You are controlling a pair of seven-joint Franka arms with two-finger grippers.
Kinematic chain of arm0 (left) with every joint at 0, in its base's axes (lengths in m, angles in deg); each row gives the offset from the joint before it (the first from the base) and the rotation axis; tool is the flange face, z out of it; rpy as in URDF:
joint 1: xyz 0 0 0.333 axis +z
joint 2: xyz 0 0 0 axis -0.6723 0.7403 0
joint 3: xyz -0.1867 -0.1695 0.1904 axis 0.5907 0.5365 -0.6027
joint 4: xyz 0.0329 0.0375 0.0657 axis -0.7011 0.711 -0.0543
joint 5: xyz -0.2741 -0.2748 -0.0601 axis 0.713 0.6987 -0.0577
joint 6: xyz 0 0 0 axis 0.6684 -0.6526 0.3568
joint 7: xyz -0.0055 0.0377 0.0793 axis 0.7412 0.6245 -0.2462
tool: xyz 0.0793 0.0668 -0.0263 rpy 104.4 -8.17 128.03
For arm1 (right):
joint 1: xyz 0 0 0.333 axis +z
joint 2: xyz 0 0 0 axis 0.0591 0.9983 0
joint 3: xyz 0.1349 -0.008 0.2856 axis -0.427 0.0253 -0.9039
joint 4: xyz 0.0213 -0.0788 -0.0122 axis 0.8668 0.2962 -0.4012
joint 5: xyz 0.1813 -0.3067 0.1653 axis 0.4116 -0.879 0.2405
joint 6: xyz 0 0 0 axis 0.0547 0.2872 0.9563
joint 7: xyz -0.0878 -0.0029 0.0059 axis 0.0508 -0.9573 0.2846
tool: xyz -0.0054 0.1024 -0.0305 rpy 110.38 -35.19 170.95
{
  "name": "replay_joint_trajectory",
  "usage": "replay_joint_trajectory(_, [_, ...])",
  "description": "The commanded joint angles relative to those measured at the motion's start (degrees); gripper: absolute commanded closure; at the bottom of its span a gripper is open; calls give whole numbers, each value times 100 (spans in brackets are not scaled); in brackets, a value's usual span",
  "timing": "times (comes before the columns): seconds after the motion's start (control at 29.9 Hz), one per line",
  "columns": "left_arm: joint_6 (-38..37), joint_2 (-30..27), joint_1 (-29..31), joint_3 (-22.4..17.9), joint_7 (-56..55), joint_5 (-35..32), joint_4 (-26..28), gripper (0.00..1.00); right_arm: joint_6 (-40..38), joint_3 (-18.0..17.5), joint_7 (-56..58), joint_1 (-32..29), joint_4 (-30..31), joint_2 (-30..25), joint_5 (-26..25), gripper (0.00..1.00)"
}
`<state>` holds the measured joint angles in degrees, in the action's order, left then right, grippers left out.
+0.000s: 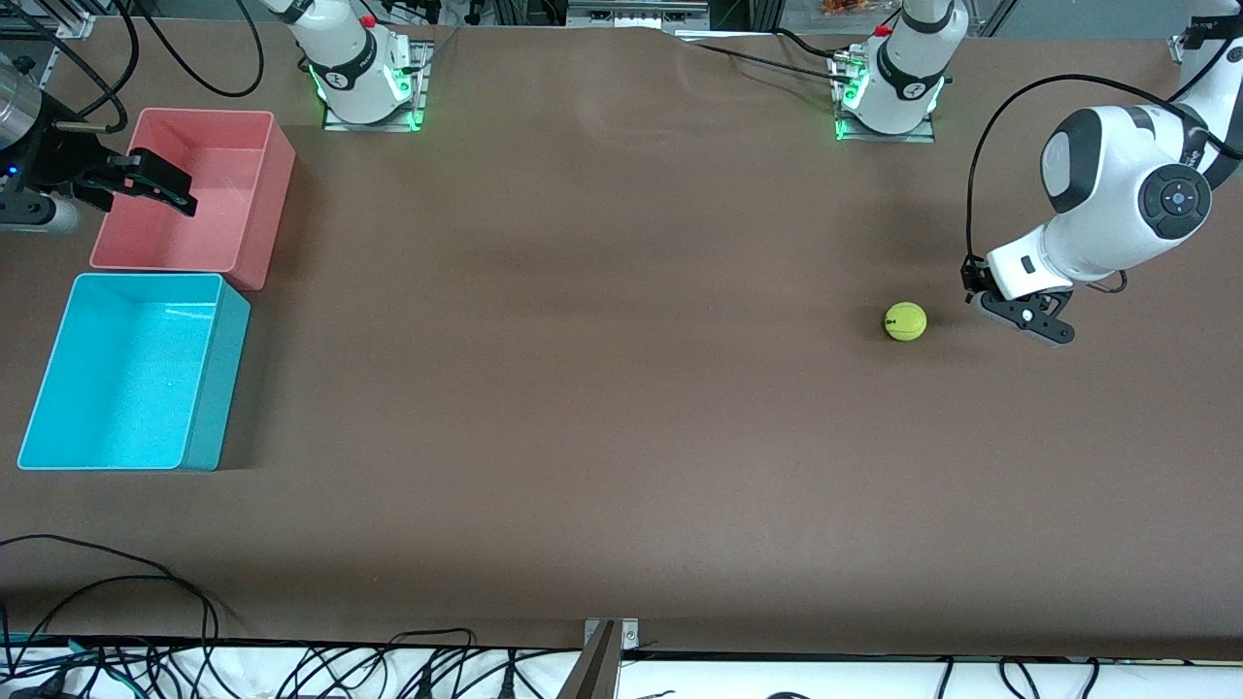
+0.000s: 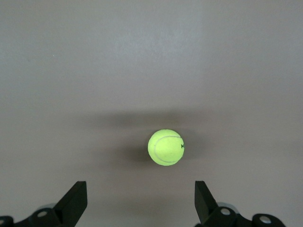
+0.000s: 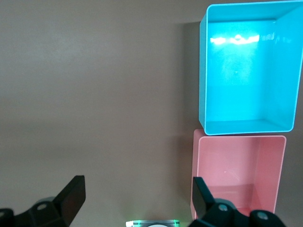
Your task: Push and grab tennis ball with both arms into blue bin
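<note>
The tennis ball (image 1: pixel 905 321) lies on the brown table toward the left arm's end; it also shows in the left wrist view (image 2: pixel 165 147). My left gripper (image 1: pixel 1022 313) is high above the table near the ball, a short gap away on the side away from the bins, and open and empty (image 2: pixel 140 203). The blue bin (image 1: pixel 216 388) stands empty at the right arm's end, seen also in the right wrist view (image 3: pixel 241 80). My right gripper (image 1: pixel 167 184) hangs open and empty over the pink bin's edge (image 3: pixel 137 203).
A pink-red bin (image 1: pixel 274 199) stands empty right next to the blue bin, farther from the front camera; it also shows in the right wrist view (image 3: pixel 241 175). Both arm bases (image 1: pixel 369 78) stand along the table's back edge. Cables hang past the front edge.
</note>
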<state>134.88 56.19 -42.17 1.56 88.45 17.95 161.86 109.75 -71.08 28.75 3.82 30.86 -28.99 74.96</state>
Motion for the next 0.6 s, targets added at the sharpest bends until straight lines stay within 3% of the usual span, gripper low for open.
replay_joint_trajectory(0.0, [70,70,106,23,430,-136,45,100,-25,6,-28,19,28,-82,85,0])
replay_joint_trajectory(0.3, [105,175,98,23,737,-145,177,100,-25,6,-37,19,28,-82,85,0])
replay_joint_trajectory(0.57, [517,290,98,32,2020,-443,230,100,-25,6,-37,19,28,-82,85,0])
